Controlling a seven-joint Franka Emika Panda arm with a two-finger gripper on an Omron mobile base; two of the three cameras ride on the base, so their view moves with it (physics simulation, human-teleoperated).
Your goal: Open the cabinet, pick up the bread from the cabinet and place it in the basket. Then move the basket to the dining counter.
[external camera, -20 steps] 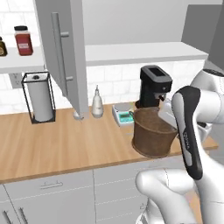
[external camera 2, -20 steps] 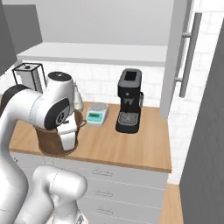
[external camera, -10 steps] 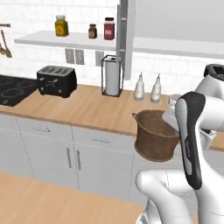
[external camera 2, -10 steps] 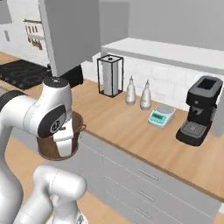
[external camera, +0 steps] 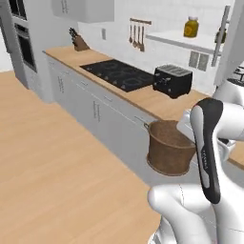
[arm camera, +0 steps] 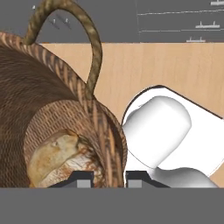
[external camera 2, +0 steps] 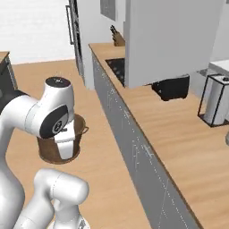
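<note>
End effector (arm camera: pixel 109 179): the two dark finger tips stand narrow, one either side of the basket (arm camera: pixel 52 109) wall at the rim, so the jaws are clamped on that wall and the basket hangs from them. In the hand view the rim runs up and away from the tips, and one small looped side handle (arm camera: pixel 83 43) arches just beyond the grip point. The bread (arm camera: pixel 54 153) lies inside the basket on its bottom, just past the inner tip and to the basket-interior side of the end effector; it is touching the woven floor and apart from the fingers. In the left base view the basket (external camera: pixel 169 147) is carried clear of any support, off the front edge of the table, with wood floor under it; the right base view shows the same, the basket (external camera 2: pixel 60 143) tucked close under the arm's elbow over open floor. Basket axis looks roughly upright, mouth up, perhaps slightly tilted; cannot say which way with confidence. Beyond the end effector, across the gap, runs a long table (external camera: pixel 143 97) carrying a black cooktop (external camera: pixel 119 74) and a dark toaster (external camera: pixel 171 81), backed by white wall; this is not the sink table the task wants. Judgement: bread step looks done, carry in progress. The governing relation is basket to destination, and the dining table cannot be located from here.
</note>
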